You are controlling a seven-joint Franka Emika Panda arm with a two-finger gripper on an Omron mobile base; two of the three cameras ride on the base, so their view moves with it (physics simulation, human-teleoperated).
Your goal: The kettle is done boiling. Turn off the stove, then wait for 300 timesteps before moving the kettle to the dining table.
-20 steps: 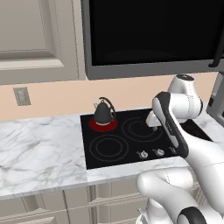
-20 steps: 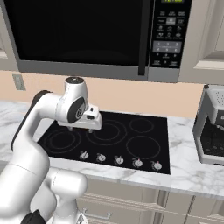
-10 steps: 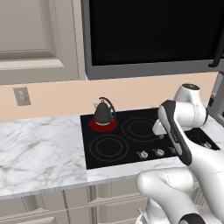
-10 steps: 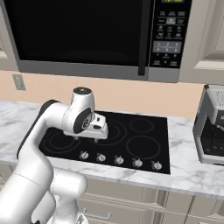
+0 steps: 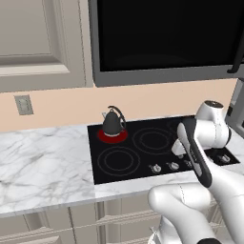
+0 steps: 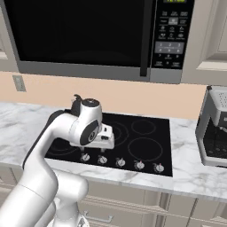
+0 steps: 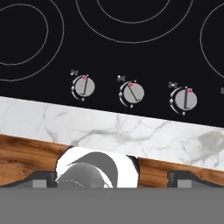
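Left base view
Kettle (image 5: 113, 124): standing upright on the far left burner (image 5: 113, 136), which glows red, so heat judged still on; well apart from the jaws, beyond and to their left.
Stove (image 5: 157, 145): black glass top set in the marble counter (image 5: 45, 167); knob row (image 5: 164, 167) along the near edge, just ahead of the hand.
Gripper (image 5: 179, 147): mostly hidden behind the arm's own forearm, poised above the knob row; placed there, by judgement, to reach a knob rather than the kettle.

Right base view
Gripper (image 6: 103, 150): pointing down, just above the left part of the knob row (image 6: 120, 162), touching nothing as far as can be told.
Kettle (image 6: 77, 103): only handle and top peeking out behind the wrist, well beyond the jaws.
Coffee machine (image 6: 213, 126): on the counter far off to the jaws' right, out of the way.

Hand view
Finger tips (image 7: 40, 179): set wide at the two bottom corners, jaws fully open, nothing between them.
Middle knob (image 7: 132, 93): pointer turned off vertical, unlike its two neighbours; judged the one feeding the red burner, ahead of the jaws and roughly centred between them.
Left knob (image 7: 83, 86) and right knob (image 7: 185, 99): pointers upright, judged off.
Open stance: suits closing around the turned knob next.
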